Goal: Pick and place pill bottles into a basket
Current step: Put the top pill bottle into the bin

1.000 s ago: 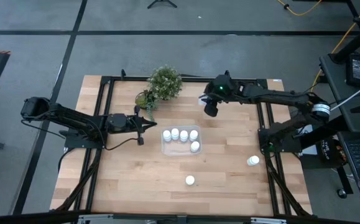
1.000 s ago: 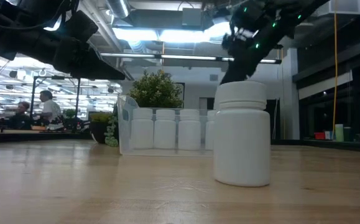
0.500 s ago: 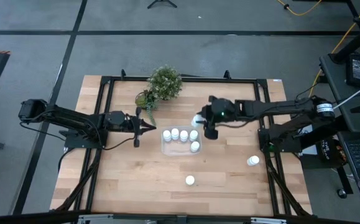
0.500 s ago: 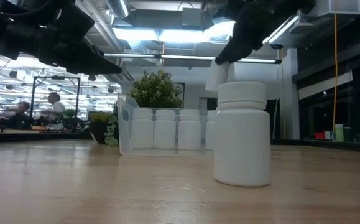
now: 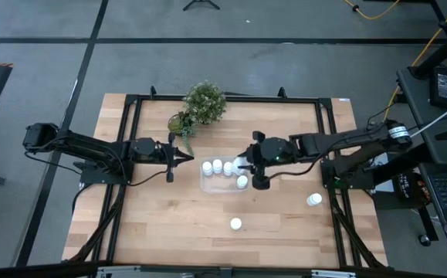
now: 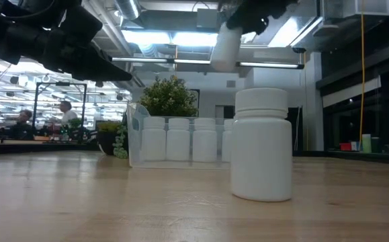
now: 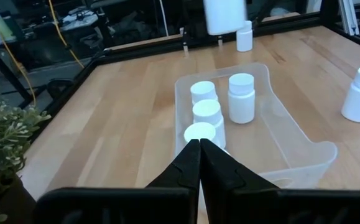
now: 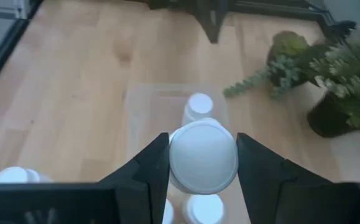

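Left arm: stretched inward, left gripper (image 5: 178, 158) with jaws closed, empty.
Right arm: reaching inward, right gripper (image 8: 203, 163) jaws clamped on a pill bottle (image 8: 203, 154).

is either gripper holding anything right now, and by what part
The right gripper holds a pill bottle by its sides, cap facing the wrist camera, above the basket. The left gripper is shut on nothing.

Right hand (image 5: 245, 161) apparently carries bottle (image 5: 242, 161) over basket (image 5: 206, 181)
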Robot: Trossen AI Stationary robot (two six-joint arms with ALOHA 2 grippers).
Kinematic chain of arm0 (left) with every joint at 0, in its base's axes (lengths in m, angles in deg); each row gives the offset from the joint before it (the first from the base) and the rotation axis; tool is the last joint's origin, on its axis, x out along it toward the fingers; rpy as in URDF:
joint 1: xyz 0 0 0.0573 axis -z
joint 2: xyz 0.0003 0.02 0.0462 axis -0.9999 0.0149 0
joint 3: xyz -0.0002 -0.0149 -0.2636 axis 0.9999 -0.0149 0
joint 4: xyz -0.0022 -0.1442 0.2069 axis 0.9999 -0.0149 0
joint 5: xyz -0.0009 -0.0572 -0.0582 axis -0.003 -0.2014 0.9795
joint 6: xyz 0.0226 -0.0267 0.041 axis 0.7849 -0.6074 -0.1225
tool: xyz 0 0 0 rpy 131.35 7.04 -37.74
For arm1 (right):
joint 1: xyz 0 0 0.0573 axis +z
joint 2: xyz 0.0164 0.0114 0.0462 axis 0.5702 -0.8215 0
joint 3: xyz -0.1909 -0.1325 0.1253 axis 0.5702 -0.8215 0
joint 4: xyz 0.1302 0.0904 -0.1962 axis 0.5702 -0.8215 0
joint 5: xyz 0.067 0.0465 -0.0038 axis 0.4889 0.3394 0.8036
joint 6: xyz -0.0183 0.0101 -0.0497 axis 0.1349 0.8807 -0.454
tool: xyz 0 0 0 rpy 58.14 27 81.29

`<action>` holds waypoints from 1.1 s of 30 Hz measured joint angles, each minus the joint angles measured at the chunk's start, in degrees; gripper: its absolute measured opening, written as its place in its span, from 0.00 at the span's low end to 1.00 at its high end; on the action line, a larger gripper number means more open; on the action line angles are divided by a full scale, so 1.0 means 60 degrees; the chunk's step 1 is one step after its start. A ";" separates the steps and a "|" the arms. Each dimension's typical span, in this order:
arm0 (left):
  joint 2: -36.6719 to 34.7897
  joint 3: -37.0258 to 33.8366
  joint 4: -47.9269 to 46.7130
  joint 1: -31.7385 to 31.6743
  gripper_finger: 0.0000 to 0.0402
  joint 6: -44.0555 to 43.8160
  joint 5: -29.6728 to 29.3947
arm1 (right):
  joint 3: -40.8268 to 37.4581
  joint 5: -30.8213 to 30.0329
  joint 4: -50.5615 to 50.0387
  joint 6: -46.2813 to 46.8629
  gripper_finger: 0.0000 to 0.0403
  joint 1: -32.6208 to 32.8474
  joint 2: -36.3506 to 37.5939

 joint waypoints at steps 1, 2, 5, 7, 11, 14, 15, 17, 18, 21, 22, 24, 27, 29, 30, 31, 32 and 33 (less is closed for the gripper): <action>0.0000 0.0000 -0.0002 0.0000 0.01 0.0003 0.0000 | 0.0169 0.0000 0.0020 0.0004 0.36 0.0099 -0.0149; -0.0003 0.0000 -0.0013 0.0000 0.00 0.0005 0.0004 | 0.0338 0.0000 0.0039 0.0007 0.36 0.0211 -0.0307; -0.0004 0.0000 0.0013 0.0000 0.01 0.0004 0.0006 | 0.0885 0.0007 -0.0247 -0.0010 0.36 0.0480 -0.0841; -0.0004 0.0000 0.0013 0.0018 0.01 -0.0044 0.0000 | 0.1274 0.0006 -0.0607 -0.0022 0.36 0.0622 -0.1217; -0.0004 0.0000 -0.0014 0.0022 0.01 -0.0838 0.0062 | 0.1960 -0.0340 -0.1184 -0.0035 0.36 0.0873 -0.1875; -0.0004 0.0000 -0.0017 0.0018 0.00 -0.1195 0.0059 | 0.2372 -0.0461 -0.1524 -0.0034 0.36 0.0981 -0.2257; -0.0004 0.0000 -0.0027 0.0020 0.00 -0.1234 0.0053 | 0.2493 -0.0460 -0.1666 -0.0050 0.36 0.1007 -0.2344; -0.0004 0.0000 -0.0047 0.0018 0.01 -0.1327 0.0055 | 0.2706 -0.0466 -0.1856 -0.0058 0.36 0.1045 -0.2492; -0.0004 0.0000 -0.0044 0.0018 0.01 -0.1378 0.0055 | 0.2764 -0.0463 -0.1971 -0.0058 0.36 0.1057 -0.2527; -0.0004 0.0000 -0.0040 0.0018 0.01 -0.1395 0.0053 | 0.2828 -0.0470 -0.1980 -0.0044 0.36 0.1108 -0.2619; -0.0004 0.0000 -0.0036 0.0018 0.01 -0.1395 0.0055 | 0.2828 -0.0476 -0.1992 -0.0034 0.36 0.1126 -0.2650; -0.0004 0.0000 -0.0043 0.0018 0.01 -0.1401 0.0052 | 0.2828 -0.0496 -0.1980 -0.0029 0.36 0.1152 -0.2764; -0.0004 0.0000 -0.0051 0.0018 0.00 -0.1402 0.0053 | 0.2817 -0.0492 -0.1911 -0.0022 0.36 0.1158 -0.2991; -0.0004 0.0000 -0.0051 0.0019 0.01 -0.1402 0.0051 | 0.2817 -0.0508 -0.1868 -0.0032 0.36 0.1158 -0.3108; -0.0004 0.0000 -0.0056 0.0019 0.01 -0.1402 0.0051 | 0.2817 -0.0619 -0.1867 -0.0034 0.36 0.1158 -0.3155; -0.0004 0.0000 -0.0066 0.0018 0.01 -0.1402 0.0052 | 0.2817 -0.0741 -0.1887 -0.0015 0.36 0.1158 -0.3215; -0.0004 0.0000 -0.0065 0.0018 0.01 -0.1402 0.0055 | 0.2815 -0.0850 -0.1877 0.0061 0.36 0.1158 -0.3266; -0.0004 0.0000 -0.0069 0.0018 0.01 -0.1402 0.0058 | 0.2799 -0.0935 -0.1883 0.0168 0.36 0.1158 -0.3314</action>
